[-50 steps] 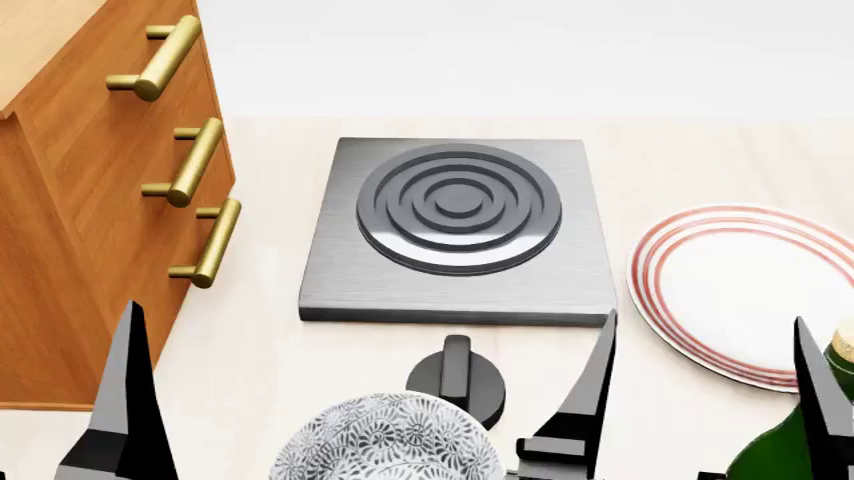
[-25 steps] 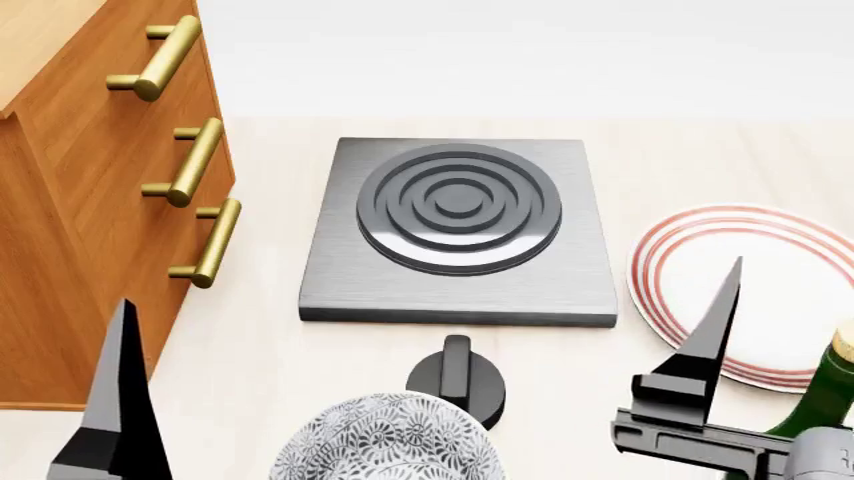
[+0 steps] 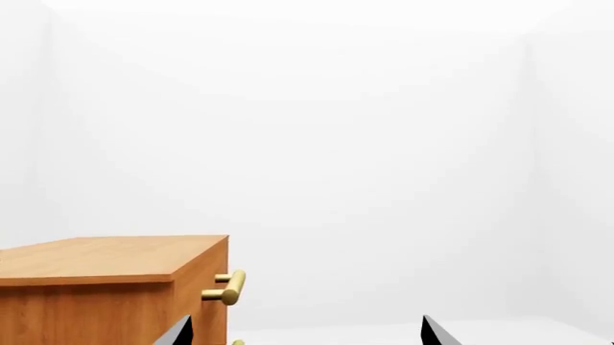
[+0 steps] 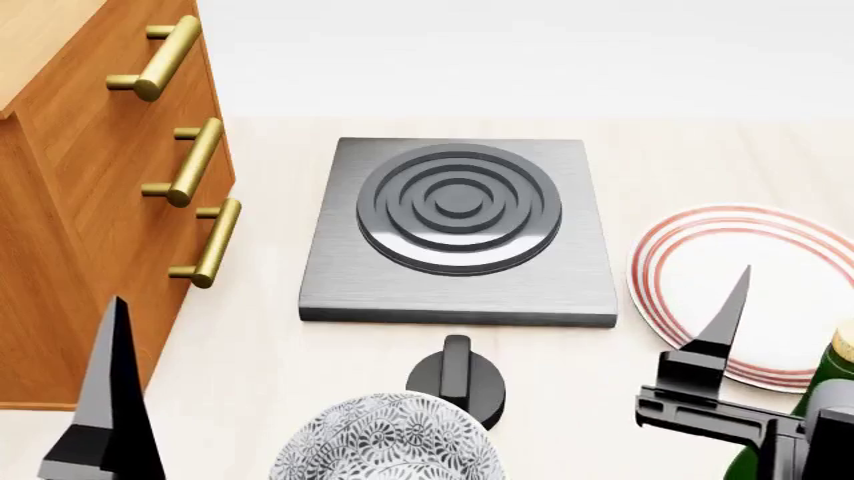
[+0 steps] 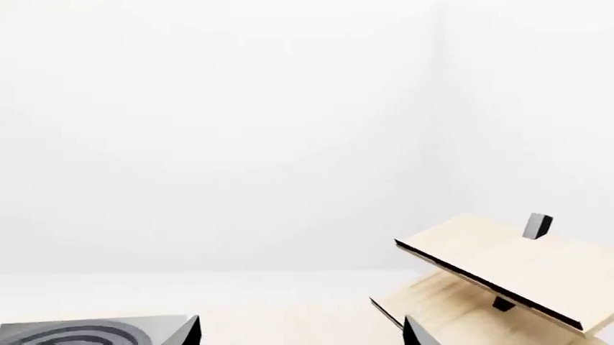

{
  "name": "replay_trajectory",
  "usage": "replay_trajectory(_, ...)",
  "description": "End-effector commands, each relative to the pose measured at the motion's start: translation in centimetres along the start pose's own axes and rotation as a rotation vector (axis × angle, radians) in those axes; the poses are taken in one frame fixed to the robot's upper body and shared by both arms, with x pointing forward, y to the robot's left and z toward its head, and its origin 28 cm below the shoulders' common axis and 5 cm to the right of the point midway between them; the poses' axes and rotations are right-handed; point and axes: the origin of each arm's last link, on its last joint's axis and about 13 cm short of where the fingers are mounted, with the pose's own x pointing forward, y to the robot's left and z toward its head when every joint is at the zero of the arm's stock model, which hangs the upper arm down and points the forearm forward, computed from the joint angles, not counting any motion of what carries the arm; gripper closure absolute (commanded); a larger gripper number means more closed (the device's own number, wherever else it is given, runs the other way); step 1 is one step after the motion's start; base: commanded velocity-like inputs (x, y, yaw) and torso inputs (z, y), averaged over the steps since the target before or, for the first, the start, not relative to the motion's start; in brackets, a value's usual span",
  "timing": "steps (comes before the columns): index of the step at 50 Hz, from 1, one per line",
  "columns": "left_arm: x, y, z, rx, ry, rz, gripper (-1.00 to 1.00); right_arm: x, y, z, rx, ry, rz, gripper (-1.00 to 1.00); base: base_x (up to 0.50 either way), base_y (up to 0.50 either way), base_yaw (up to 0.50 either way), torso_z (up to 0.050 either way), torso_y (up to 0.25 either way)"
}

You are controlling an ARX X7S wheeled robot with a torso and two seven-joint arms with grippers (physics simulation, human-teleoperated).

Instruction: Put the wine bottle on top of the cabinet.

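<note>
Closest to me, my right gripper (image 4: 747,400) sits spread open with nothing in it, and the wine bottle (image 4: 830,385) pokes up just behind it at the lower right edge, next to the red-ringed plate (image 4: 747,285). My left gripper (image 3: 305,332) is open and empty too, down by the patterned bowl (image 4: 387,440). Further out are the black knob (image 4: 457,378) and the grey burner plate (image 4: 461,230), with the cabinet (image 4: 80,220) off to the left.
</note>
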Motion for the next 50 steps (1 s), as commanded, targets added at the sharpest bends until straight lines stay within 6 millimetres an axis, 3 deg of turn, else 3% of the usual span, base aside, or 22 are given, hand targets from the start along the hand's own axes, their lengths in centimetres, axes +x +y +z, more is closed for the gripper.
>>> replay_trajectory(1,0.0,0.1,0.0,0.001,0.001,0.004,-1.0,0.4,-0.3,-2.0,0.025,0.061,-0.017,-1.0,0.0,0.0,0.0,0.0,0.0)
replay_trajectory(19,0.0,0.1,-0.3,0.001,0.01,0.003,-1.0,0.4,-0.8,-3.1,0.024,0.099,-0.044,-1.0,0.0,0.0,0.0,0.0,0.0)
replay_trajectory(32,-0.1,0.1,-0.4,0.004,0.014,0.002,-1.0,0.7,-0.7,-4.9,0.017,0.145,-0.048,-1.0,0.0,0.0,0.0,0.0,0.0)
replay_trajectory(41,-0.1,0.0,-0.4,0.005,0.018,0.0,-1.0,0.4,-1.0,-4.6,0.02,0.137,-0.062,-1.0,0.0,0.0,0.0,0.0,0.0)
replay_trajectory(42,-0.1,0.0,-0.4,0.006,0.019,0.0,-1.0,0.4,-1.0,-4.6,0.02,0.134,-0.071,1.0,0.0,0.0,0.0,0.0,0.0)
replay_trajectory(50,-0.1,-0.1,-0.6,0.006,0.023,-0.004,-1.0,0.2,-1.1,-4.8,0.037,0.134,-0.079,1.0,0.0,0.0,0.0,0.0,0.0)
